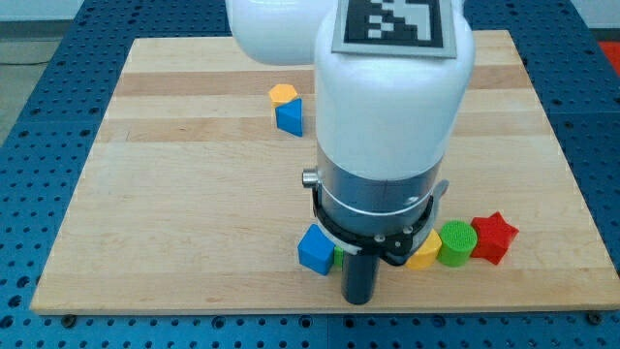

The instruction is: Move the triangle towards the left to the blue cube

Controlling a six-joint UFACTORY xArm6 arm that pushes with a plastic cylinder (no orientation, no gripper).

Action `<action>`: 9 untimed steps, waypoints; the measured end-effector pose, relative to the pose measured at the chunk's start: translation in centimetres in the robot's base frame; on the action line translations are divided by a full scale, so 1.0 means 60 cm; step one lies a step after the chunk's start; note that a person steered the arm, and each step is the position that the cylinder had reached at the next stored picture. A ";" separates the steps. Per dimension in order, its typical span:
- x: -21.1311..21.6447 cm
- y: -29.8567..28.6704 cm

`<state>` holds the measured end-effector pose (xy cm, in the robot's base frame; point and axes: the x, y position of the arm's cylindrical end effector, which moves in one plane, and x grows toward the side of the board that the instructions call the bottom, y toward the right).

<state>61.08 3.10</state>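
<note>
Tip of my dark rod (pixel 359 300) at the wooden board's (pixel 174 213) bottom edge — no jaws, nothing held.
Left to right: yellow-orange block (pixel 283 93) touching blue triangular block (pixel 289 117) at upper left; blue cube (pixel 316 249) just left of my tip, green sliver (pixel 337 257) between; right — yellow block (pixel 424 253), green cylinder (pixel 455 242), red star (pixel 494 237) in a row.

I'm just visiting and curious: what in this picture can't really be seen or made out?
- Green block beside the lower blue cube: only a sliver shows; shape unclear.
- Yellow block: partly covered by the arm; shape unclear.
- Arm's upper part: cut by the view's top.
</note>
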 end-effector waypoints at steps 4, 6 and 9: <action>0.012 -0.107; -0.067 -0.187; -0.329 -0.228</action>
<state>41.35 -10.56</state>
